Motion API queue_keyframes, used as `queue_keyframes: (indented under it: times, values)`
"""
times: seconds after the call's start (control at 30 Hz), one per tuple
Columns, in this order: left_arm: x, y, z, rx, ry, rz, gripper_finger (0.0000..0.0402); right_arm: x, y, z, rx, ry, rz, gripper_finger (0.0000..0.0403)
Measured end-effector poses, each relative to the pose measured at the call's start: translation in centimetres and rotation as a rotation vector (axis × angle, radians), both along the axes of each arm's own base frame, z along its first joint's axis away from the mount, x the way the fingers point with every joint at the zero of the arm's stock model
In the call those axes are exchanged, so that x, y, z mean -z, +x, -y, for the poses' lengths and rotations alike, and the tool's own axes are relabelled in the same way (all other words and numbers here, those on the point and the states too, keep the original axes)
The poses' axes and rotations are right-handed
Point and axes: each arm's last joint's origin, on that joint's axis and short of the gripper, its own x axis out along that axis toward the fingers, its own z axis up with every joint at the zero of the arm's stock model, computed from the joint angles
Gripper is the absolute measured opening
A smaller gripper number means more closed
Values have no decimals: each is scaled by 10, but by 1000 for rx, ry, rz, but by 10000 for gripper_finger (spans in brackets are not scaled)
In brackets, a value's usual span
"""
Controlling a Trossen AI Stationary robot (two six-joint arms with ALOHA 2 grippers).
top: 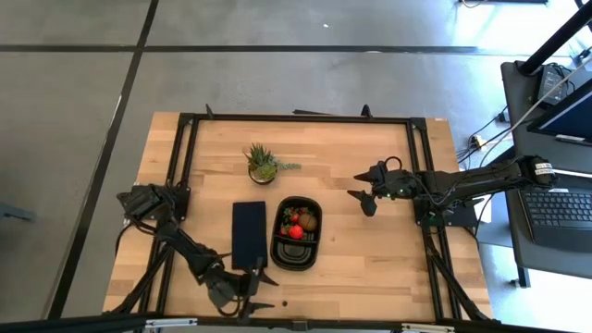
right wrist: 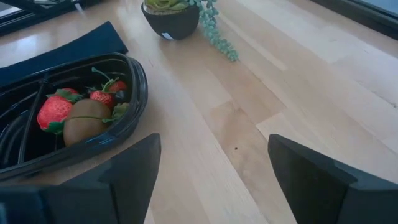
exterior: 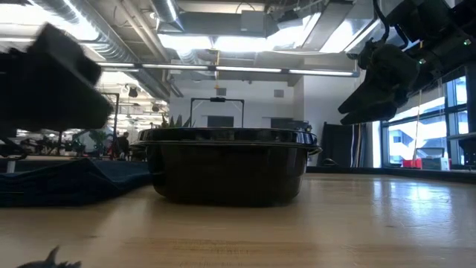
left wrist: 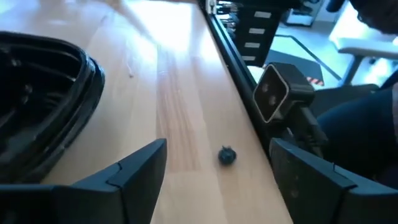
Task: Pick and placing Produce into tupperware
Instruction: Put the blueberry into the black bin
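Between my spread left fingers [left wrist: 134,171] lay one dark berry [left wrist: 227,156], beside the tupperware [left wrist: 43,106] holding strawberries [right wrist: 53,112]. Closing off-centre risked rolling the berry away. My right gripper [top: 363,196] hovered open.

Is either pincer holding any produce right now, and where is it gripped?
Nothing is held. Left pincer is open around a berry on the table; right pincer is open and empty.

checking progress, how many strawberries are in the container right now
4 show in the tupperware: a large strawberry left of the kiwi, a darker one beside it, and two smaller ones behind it. More may be hidden.
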Motion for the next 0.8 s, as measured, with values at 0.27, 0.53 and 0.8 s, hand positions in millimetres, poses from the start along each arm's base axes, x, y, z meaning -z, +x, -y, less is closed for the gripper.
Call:
queue_keyframes:
  times: [0.27, 0.53, 0.8]
  values:
    - [2, 10, -8, 31, 62, 7, 275, 0, 0, 0, 0, 0, -1, 298]
    - [23, 14, -3, 58, 31, 33, 275, 0, 0, 0, -1, -1, -2, 298]
    - [34, 29, 3, 48, 17, 41, 275, 0, 0, 0, 0, -2, -2, 298]
